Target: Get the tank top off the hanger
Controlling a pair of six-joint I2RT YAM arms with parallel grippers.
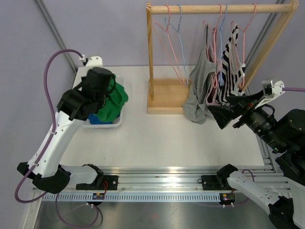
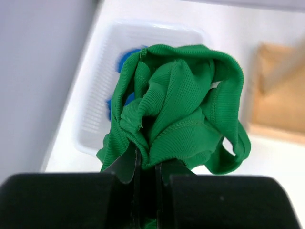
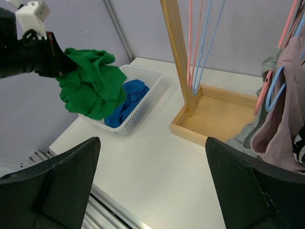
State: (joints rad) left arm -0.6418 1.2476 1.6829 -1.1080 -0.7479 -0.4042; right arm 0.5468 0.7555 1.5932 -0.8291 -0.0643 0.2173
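A green tank top (image 1: pixel 116 98) (image 2: pixel 186 109) (image 3: pixel 90 88) hangs bunched from my left gripper (image 1: pixel 107 90) (image 2: pixel 148 162), which is shut on a fold of it, just above the white basket (image 1: pixel 108 125) (image 2: pixel 95 86). It is off any hanger. Two empty hangers (image 1: pixel 174 33), one pink and one blue, hang at the left of the wooden rail (image 1: pixel 219 8). My right gripper (image 1: pixel 217 117) (image 3: pixel 152 143) is open and holds nothing, high up in front of the garments hanging on the right of the rack.
A blue garment (image 1: pixel 97 119) (image 3: pixel 126 102) lies in the basket. Grey (image 1: pixel 198 88), mauve and black-and-white striped (image 1: pixel 233 67) tops hang on hangers at the right. The rack's wooden base tray (image 1: pixel 167 98) (image 3: pixel 219 114) stands mid-table.
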